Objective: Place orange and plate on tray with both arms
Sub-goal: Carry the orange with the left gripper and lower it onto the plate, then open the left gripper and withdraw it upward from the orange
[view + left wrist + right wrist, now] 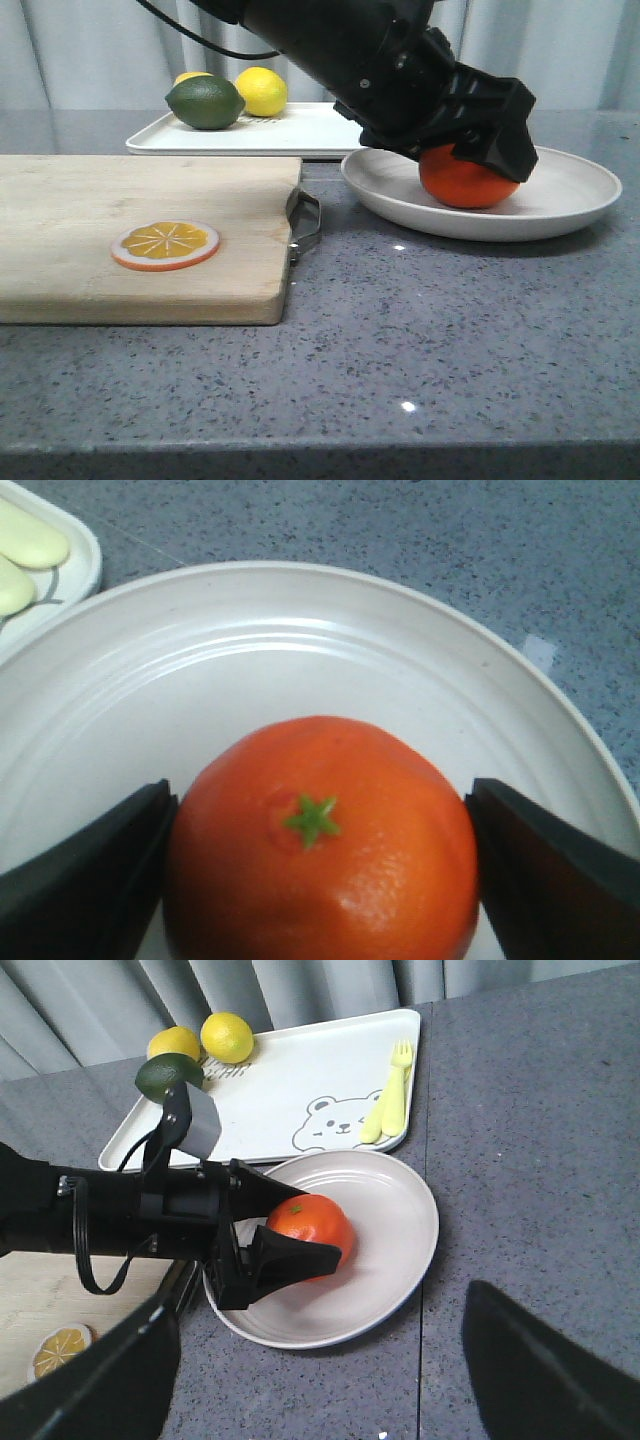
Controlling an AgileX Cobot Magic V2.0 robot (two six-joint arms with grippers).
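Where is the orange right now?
In the front view, the orange sits on the plate at right, between the left gripper's fingers, just in front of the tray.

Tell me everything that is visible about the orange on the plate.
The orange is whole, round and slightly flattened, with bright, glossy, dimpled skin and a small green star-shaped stem on top. It sits upright in the off-white plate, on the side nearer the cutting board. The left gripper reaches over it, one dark finger on each side, at or very near the skin. Whether it rests on the plate is hidden.
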